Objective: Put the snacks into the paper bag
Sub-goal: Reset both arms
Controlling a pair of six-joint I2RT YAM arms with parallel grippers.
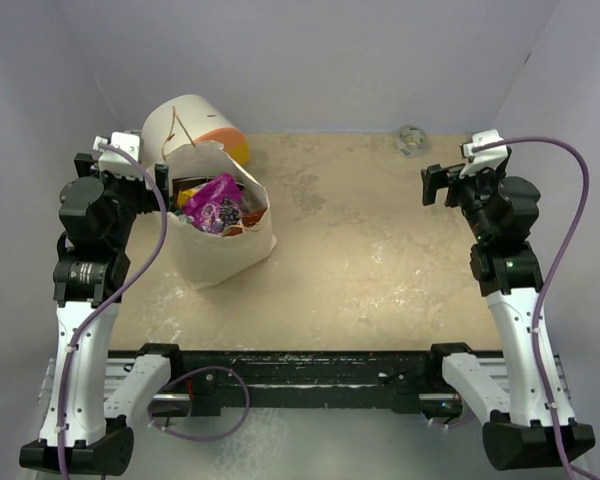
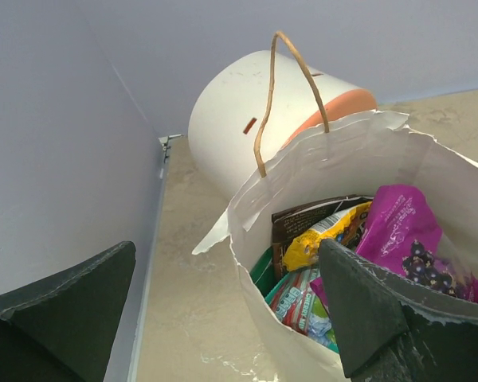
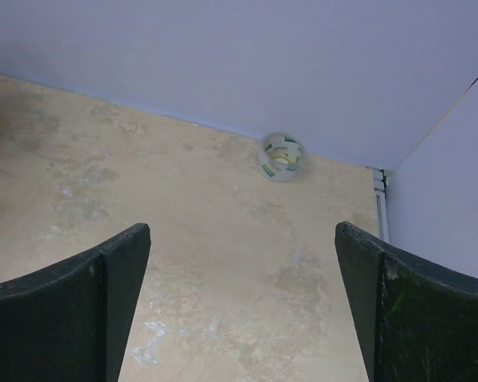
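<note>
The paper bag stands open at the back left of the table. Several snacks sit inside it: a purple packet on top, and in the left wrist view the purple packet, a yellow one, a dark brown one and a teal striped one. My left gripper is open and empty at the bag's left rim. In its own view the left gripper has one finger over the bag's inside and one outside. My right gripper is open and empty above bare table, as its own view shows.
A white-and-orange cylinder lies just behind the bag, also in the left wrist view. A small clear tape roll sits by the back wall, also in the right wrist view. The bag's string handle stands up. Walls enclose the table.
</note>
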